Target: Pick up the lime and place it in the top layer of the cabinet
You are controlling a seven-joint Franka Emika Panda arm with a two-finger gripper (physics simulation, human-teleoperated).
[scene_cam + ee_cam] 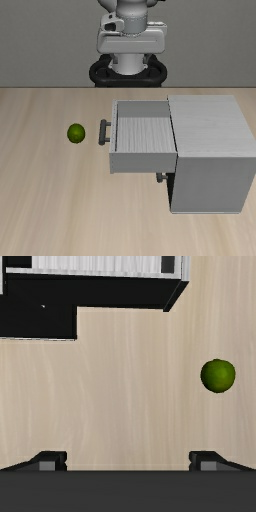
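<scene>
A small green lime (76, 132) lies on the wooden table, to the exterior view's left of the cabinet. The grey cabinet (210, 150) has its top drawer (143, 140) pulled out towards the lime, handle (102, 132) in front; the drawer looks empty. In the wrist view my gripper (128, 459) is open, its fingertips wide apart above bare table. The lime (218, 375) lies ahead of one fingertip and off to the side, well apart from it. The drawer's edge (100, 296) shows farther ahead. My arm (130, 40) is held high near the robot's base.
A lower drawer handle (161, 178) shows under the open drawer. The wooden table (50, 200) stretches wide around the lime and in front of the cabinet. A grey wall stands behind the robot.
</scene>
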